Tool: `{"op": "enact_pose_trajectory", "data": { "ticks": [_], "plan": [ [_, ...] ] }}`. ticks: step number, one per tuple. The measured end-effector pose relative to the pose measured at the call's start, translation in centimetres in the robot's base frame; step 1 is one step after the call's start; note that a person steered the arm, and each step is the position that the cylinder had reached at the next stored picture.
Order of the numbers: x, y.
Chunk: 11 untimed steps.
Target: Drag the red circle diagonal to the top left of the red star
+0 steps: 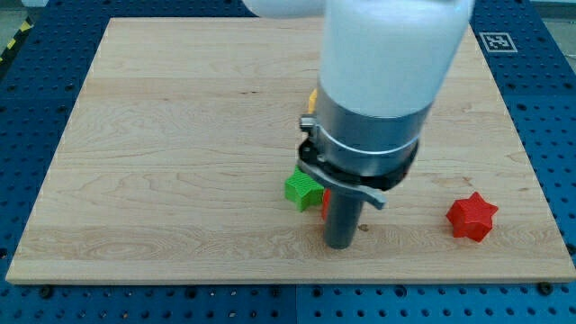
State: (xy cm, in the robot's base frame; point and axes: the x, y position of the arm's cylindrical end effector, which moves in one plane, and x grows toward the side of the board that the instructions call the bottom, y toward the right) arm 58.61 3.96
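The red star lies on the wooden board at the view's lower right. A sliver of a red block, probably the red circle, shows just left of my rod, mostly hidden behind it. My tip rests on the board right next to that red block, on its lower right side, and well to the left of the red star. The arm's large white and grey body covers the middle of the board.
A green block, star-like in shape, sits touching the red sliver on its left. A small bit of a yellow block shows at the arm's left edge. The blue perforated table surrounds the board.
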Motion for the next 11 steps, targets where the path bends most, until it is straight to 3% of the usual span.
{"op": "enact_pose_trajectory", "data": {
  "ticks": [1, 4, 10, 11],
  "plan": [
    [-0.2, -2.5],
    [-2.0, 3.8],
    [-8.8, 3.5],
    [-8.8, 6.3]
  ]
}}
